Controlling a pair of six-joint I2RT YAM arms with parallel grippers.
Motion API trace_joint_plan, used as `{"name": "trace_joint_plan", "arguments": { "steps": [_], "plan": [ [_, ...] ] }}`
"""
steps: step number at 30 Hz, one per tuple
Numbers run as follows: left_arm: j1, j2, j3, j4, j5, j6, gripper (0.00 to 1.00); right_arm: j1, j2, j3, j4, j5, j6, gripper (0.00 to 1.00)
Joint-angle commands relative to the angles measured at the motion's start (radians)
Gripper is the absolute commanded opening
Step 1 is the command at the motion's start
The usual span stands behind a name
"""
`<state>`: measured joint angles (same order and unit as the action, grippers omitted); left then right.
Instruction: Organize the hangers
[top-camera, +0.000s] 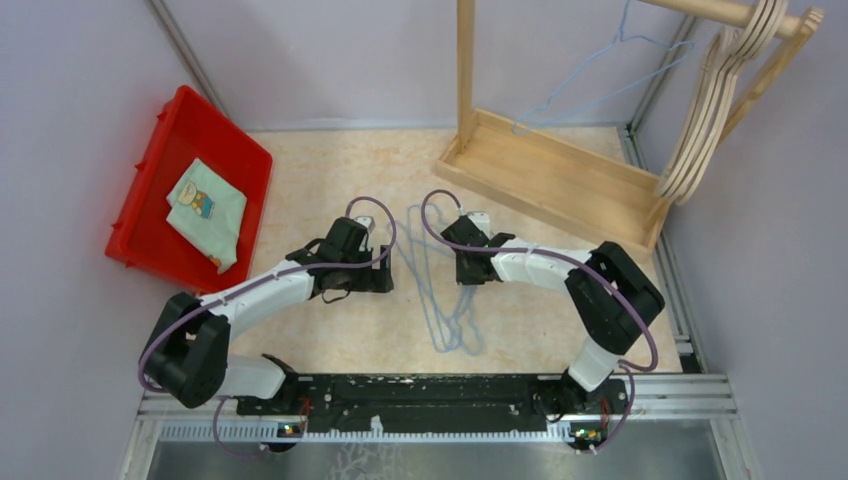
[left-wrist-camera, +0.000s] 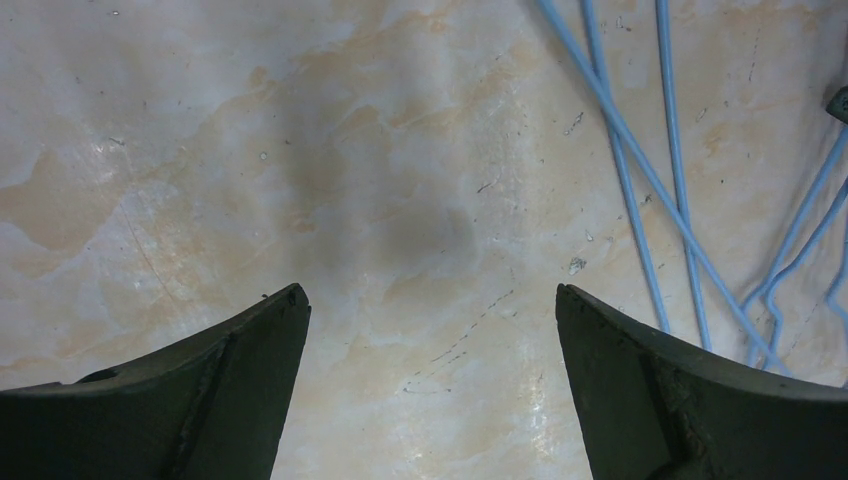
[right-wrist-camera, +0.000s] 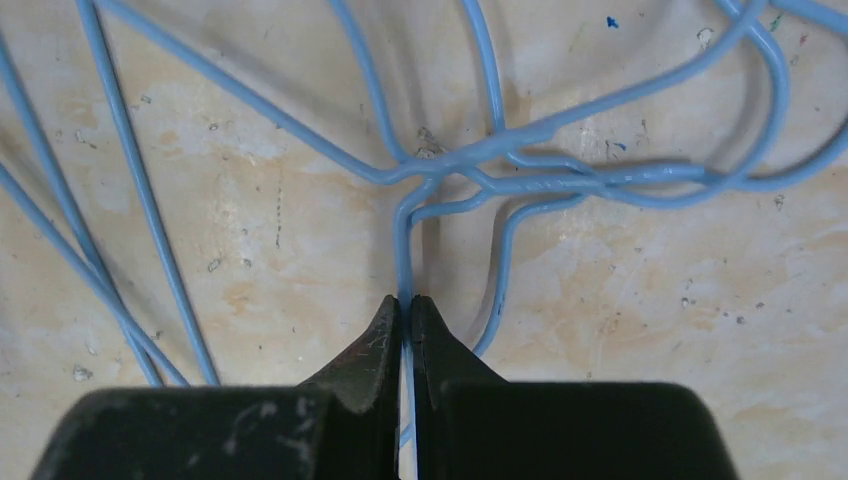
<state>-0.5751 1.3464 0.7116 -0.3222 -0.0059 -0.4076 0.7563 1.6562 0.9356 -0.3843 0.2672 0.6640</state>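
Several light-blue wire hangers (top-camera: 440, 290) lie tangled on the table between my arms. In the right wrist view their hooks and necks (right-wrist-camera: 480, 160) cross just ahead of the jaws. My right gripper (right-wrist-camera: 407, 305) is shut on one thin wire of a blue hanger, low over the pile (top-camera: 468, 272). My left gripper (left-wrist-camera: 430, 292) stands open over bare table, with the blue wires (left-wrist-camera: 640, 170) off to its right; from above it sits left of the pile (top-camera: 372, 280). Another blue hanger (top-camera: 600, 70) and several wooden hangers (top-camera: 715, 100) hang on the rack.
The wooden rack's tray base (top-camera: 560, 175) and post (top-camera: 466, 70) stand at the back right. A red bin (top-camera: 160, 140) holding a light-green cloth (top-camera: 207, 212) sits at the left. Walls close in on both sides.
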Motion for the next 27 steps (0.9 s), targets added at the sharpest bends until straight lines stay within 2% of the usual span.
{"name": "trace_joint_plan", "arguments": {
  "steps": [1,11,17,22,27],
  "plan": [
    [0.007,-0.006,0.012,0.012,0.013,-0.001,0.98,0.006,-0.083,0.09,-0.062,0.037,-0.043,0.0],
    [0.007,-0.017,-0.009,0.046,0.021,-0.015,0.98,0.006,-0.204,0.157,-0.143,0.017,-0.104,0.0],
    [0.008,-0.013,-0.009,0.061,0.024,-0.017,0.98,0.008,-0.272,0.195,-0.127,-0.043,-0.139,0.0],
    [0.008,-0.018,0.0,0.064,0.024,-0.012,0.98,0.01,-0.268,0.336,-0.159,-0.043,-0.198,0.0],
    [0.008,-0.01,0.037,0.066,0.027,0.002,0.98,0.015,-0.245,0.44,-0.173,-0.119,-0.238,0.0]
  ]
}}
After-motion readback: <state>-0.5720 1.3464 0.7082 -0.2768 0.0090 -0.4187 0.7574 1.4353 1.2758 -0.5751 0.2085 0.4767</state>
